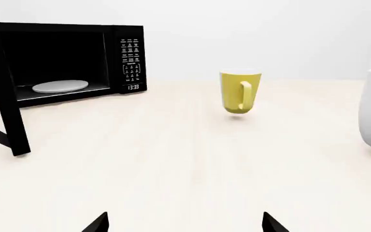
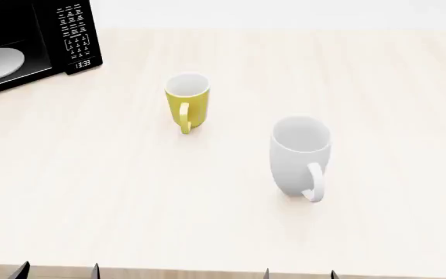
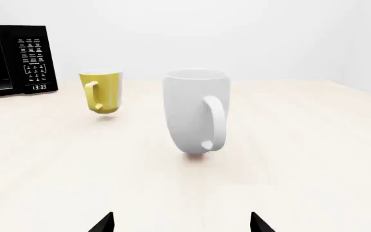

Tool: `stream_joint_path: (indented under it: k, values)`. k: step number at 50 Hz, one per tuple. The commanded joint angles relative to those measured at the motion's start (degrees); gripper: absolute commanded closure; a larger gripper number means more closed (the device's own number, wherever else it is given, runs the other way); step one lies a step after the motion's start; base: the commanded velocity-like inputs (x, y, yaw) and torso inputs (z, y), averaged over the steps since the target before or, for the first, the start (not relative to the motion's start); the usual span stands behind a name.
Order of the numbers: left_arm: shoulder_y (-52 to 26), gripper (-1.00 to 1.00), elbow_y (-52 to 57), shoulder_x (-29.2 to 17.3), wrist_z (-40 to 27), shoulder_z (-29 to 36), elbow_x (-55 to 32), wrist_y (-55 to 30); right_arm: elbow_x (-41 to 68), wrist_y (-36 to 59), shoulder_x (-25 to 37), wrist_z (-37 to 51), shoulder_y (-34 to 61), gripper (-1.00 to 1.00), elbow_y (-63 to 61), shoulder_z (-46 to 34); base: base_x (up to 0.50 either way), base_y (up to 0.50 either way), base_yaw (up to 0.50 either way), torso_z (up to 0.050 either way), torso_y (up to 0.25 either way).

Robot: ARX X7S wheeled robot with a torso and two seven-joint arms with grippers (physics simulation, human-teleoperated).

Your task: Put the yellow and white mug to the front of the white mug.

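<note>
- The only legible writing is the microwave's (image 2: 29, 43) clock, which reads 13:33 under a keypad of small white labels too fine to read.
- The microwave stands at the desk's (image 2: 231, 232) far left corner with its door (image 1: 5, 87) swung open; a pale round plate (image 1: 60, 86) lies inside. The head view cuts off most of its body.
- The yellow and white mug (image 2: 186, 102) stands upright on the desk, well out from the microwave, its yellow handle turned toward the robot. Only its yellow side and white inside show; no white outer part is visible.
- The white mug (image 2: 301, 156) stands upright to the right of it and nearer the robot, handle also toward the robot; the two are well apart. The left wrist view cuts it off at the frame's edge.
- The left tool (image 1: 185, 224) shows only as two dark fingertips set wide apart at the frame's edge, released and holding nothing, low over the near desk and facing the yellow and white mug.
- The right tool (image 3: 182, 223) shows the same way: two dark tips spread wide, released, empty, facing the white mug.
- Both arms are out of sight; in the head view only small dark tips show along the near desk edge.
</note>
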Motion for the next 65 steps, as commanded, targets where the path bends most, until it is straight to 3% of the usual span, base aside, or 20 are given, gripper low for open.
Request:
stream_joint_path:
  k: [1, 19, 36, 45, 51, 55, 65]
  values:
    - [-0.01, -1.00, -0.02, -0.96, -1.01, 1.04, -0.82, 0.14, 1.95, 1.21, 0.54, 2.36, 0.72, -1.00, 0.93, -0.22, 0.00, 0.00, 0.00, 0.000, 0.000]
    - [-0.26, -1.00, -0.25, -3.32, -4.06, 3.76, -3.08, -0.06, 8.36, 3.41, 3.12, 3.26, 0.12, -1.00, -1.21, -2.77, 0.00, 0.00, 0.00, 0.000, 0.000]
    - [-0.63, -1.00, -0.29, -4.67, -5.34, 4.99, -4.76, -0.89, 13.63, 2.20, 5.41, 5.45, -2.29, -1.00, -6.57, 0.76, 0.05, -0.48, 0.00, 0.000, 0.000]
    - [-0.53, -1.00, -0.65, -5.43, -5.54, 6.75, -4.31, -0.18, 10.96, 0.01, 6.20, 4.93, -1.70, -1.00, -4.14, -2.61, 0.38, -0.32, 0.00, 0.000, 0.000]
    - [-0.88, -1.00, -0.86, -5.95, -5.67, 7.24, -4.82, -0.62, 12.30, 6.99, 6.16, 8.33, -0.15, -1.00, -4.83, -1.58, 0.17, -0.05, 0.00, 0.000, 0.000]
    - [-0.61, -1.00, -0.34, -6.22, -5.75, 7.61, -5.13, -0.67, 9.71, -1.28, 6.92, 6.07, -1.80, -1.00, -4.29, -3.77, 0.04, 0.00, 0.00, 0.000, 0.000]
    - [-1.03, -1.00, -0.81, -6.91, -5.44, 8.14, -6.41, -0.88, 12.67, 0.24, 7.38, 5.67, -1.68, -1.00, -4.70, -3.61, 0.50, -0.02, 0.00, 0.000, 0.000]
